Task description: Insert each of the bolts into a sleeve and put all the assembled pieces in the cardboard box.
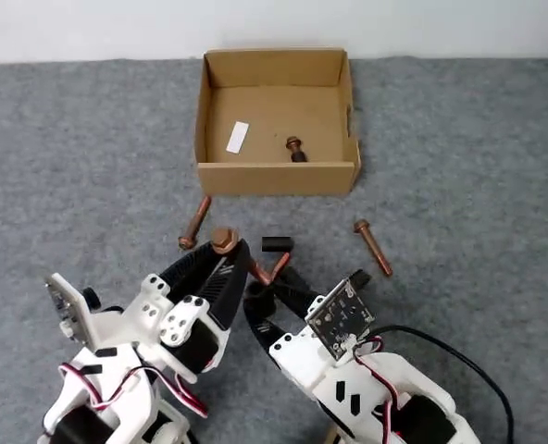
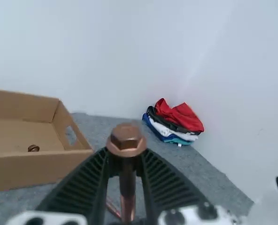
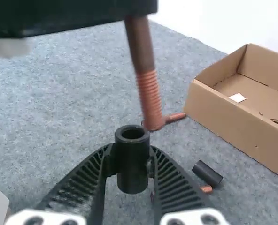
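Left gripper [image 2: 126, 159] is clamped on a bolt [image 2: 126, 140] by its shank, head uppermost. Right gripper [image 3: 132, 161] is clamped on an upright sleeve [image 3: 131, 140], the bolt's threaded tip close beside its mouth, not entered. Beyond them, cardboard box [image 1: 274, 178] holds one assembled piece [image 1: 295, 148]

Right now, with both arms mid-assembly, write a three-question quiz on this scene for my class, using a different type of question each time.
1. True or false: the bolt in the left gripper is seated inside the sleeve.
2. What is the right gripper shut on? A) a bolt B) the black sleeve C) nothing
3. How many assembled pieces lie in the cardboard box?

Key
1. False: the bolt's threaded tip hangs just beside the sleeve's open mouth.
2. B
3. One
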